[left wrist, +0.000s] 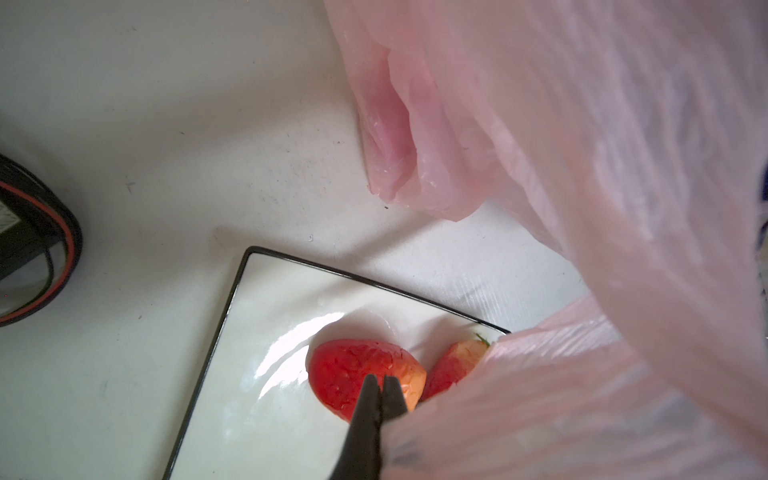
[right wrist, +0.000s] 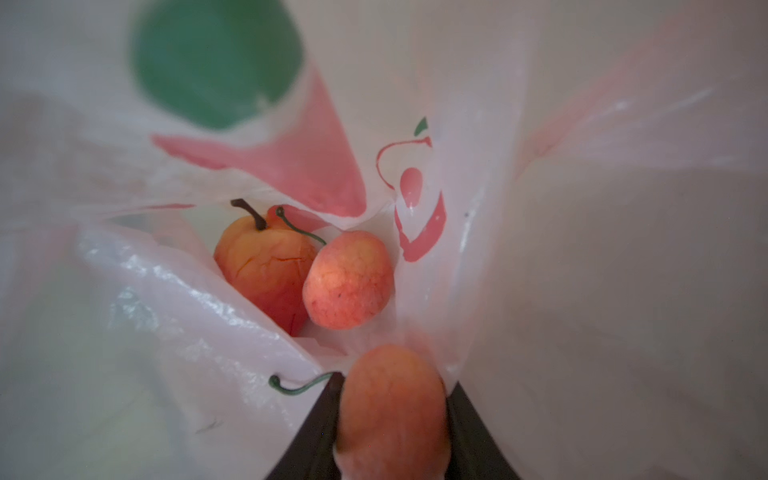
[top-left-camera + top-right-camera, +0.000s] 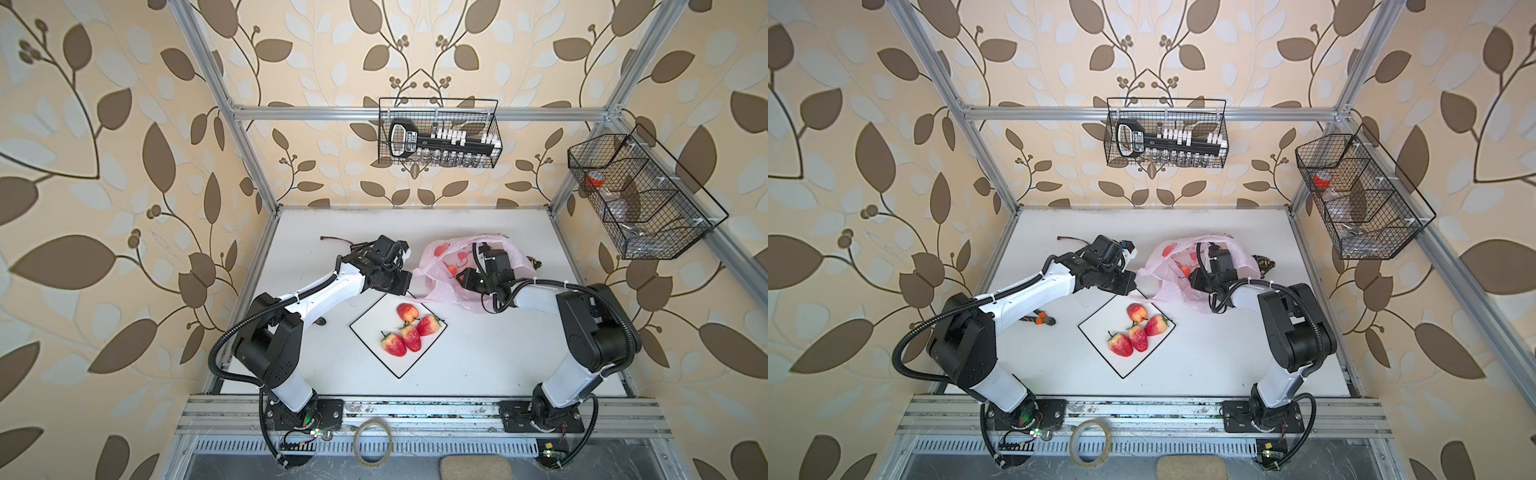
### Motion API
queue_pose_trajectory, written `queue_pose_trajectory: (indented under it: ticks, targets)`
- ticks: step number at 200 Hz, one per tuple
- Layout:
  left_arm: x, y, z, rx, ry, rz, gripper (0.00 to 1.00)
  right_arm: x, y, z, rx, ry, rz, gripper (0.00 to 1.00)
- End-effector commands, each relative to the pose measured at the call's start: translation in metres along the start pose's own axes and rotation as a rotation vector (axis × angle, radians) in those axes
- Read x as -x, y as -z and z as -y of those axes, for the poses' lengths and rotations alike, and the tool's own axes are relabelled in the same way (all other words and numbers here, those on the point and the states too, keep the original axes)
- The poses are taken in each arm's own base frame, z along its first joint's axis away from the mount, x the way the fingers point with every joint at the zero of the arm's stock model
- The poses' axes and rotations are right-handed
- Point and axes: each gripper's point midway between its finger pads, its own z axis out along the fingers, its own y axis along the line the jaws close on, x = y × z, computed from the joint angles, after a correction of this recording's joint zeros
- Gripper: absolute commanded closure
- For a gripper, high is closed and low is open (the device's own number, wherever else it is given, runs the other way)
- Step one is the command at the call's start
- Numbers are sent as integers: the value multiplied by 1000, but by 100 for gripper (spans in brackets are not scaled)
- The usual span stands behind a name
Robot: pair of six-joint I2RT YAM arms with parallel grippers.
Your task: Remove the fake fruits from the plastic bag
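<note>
The pink plastic bag (image 3: 440, 286) (image 3: 1167, 286) lies behind the white black-rimmed plate (image 3: 365, 328) (image 3: 1096, 332). Several red-and-yellow fake fruits (image 3: 411, 337) (image 3: 1138, 337) rest on the plate. My left gripper (image 1: 379, 380) (image 3: 409, 279) is shut at the bag's left edge, with the bag's film (image 1: 582, 166) drawn up against it, above one plated fruit (image 1: 345, 374). My right gripper (image 2: 392, 386) is inside the bag (image 2: 582, 249), opening around an orange-pink fruit (image 2: 392, 411). Two more fruits (image 2: 266, 270) (image 2: 349, 280) lie deeper in the bag.
Orange-handled pliers (image 3: 1040, 319) lie under the left arm. A thin cable (image 3: 332, 240) and a small dark object (image 3: 534, 262) lie at the back of the table. Wire baskets (image 3: 440, 133) (image 3: 640, 195) hang on the frame. A tape ring (image 3: 372, 441) lies by the front rail.
</note>
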Motion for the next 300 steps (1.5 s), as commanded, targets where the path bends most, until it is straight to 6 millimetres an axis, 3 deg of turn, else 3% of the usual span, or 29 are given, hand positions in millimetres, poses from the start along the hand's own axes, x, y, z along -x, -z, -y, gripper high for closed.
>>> queue_pose_trajectory:
  ticks: [1, 45, 101, 169, 231, 300]
  targets:
    - [-14, -4, -2, 17, -33, -52, 100, 6, 2, 4, -50, 33, 13, 56]
    - [-32, -12, -8, 78, -73, -115, 100, 18, 18, 2, -83, 90, 54, 39]
    - [-29, -12, -10, 90, -93, -113, 100, 36, 34, 0, -138, 194, 114, 36]
    - [-29, -12, -8, 82, -101, -116, 100, 38, 7, -5, -133, 175, 83, 47]
    - [-27, -9, -7, 83, -103, -108, 100, 23, -18, -2, -133, 168, 16, 43]
    - [-29, -10, -8, 84, -101, -114, 100, 32, -36, -5, -133, 178, 17, 45]
